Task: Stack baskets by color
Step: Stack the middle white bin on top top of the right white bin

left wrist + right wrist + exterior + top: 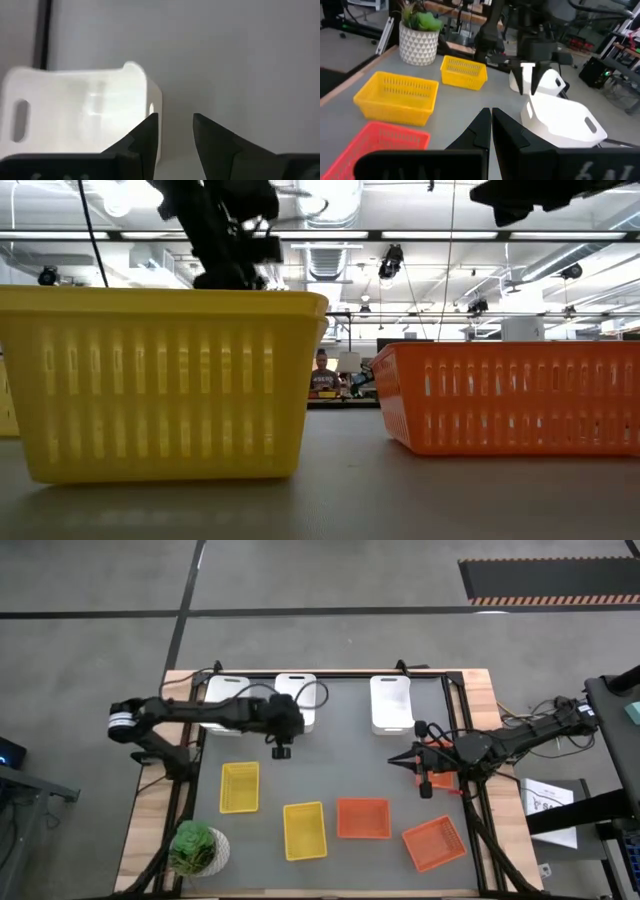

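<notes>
Hovering beside a white basket [297,700], the left gripper [281,751] apparently holds nothing, jaws parted; right gripper [425,785] clenched empty.

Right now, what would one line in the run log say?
left claw: open, over white basket edge | right claw: shut, empty, waiting at right | stacked: none seen

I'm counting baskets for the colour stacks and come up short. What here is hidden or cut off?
- High view: the left arm covers part of the white basket at the far left corner.
- High view: the right gripper sits over an orange basket; little of it shows.
- Low view: the yellow basket and another orange basket block everything behind.
- A third yellow basket: not visible.
</notes>
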Robot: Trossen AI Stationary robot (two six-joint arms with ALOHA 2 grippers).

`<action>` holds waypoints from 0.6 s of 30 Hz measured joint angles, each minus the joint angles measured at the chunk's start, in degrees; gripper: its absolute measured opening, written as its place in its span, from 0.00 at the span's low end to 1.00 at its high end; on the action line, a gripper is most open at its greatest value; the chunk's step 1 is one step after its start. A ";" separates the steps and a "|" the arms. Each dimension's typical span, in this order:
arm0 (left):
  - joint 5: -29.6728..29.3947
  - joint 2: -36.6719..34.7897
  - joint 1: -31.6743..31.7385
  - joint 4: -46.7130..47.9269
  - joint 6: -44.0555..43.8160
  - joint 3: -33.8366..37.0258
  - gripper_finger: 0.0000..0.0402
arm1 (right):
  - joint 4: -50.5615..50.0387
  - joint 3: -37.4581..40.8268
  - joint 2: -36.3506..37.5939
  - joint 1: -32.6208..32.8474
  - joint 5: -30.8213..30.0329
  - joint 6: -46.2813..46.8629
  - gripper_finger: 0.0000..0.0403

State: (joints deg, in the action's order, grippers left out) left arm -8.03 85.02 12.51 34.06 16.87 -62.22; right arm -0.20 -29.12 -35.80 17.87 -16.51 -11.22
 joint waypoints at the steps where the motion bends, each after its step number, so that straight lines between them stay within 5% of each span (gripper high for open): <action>1: 1.02 0.40 0.94 -0.11 -0.03 0.00 0.27 | -0.19 0.30 0.40 0.00 0.00 0.00 0.02; 13: 1.25 5.90 5.65 -1.55 -0.03 0.00 0.53 | -2.19 1.18 4.09 0.00 0.00 0.31 0.02; 18: 0.96 7.73 5.88 -3.73 0.21 0.00 0.52 | -2.57 1.18 4.59 0.00 0.00 0.33 0.02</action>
State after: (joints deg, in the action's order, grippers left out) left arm -7.07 92.75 18.39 30.34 17.08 -62.22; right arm -2.76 -27.94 -31.21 17.87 -16.51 -10.90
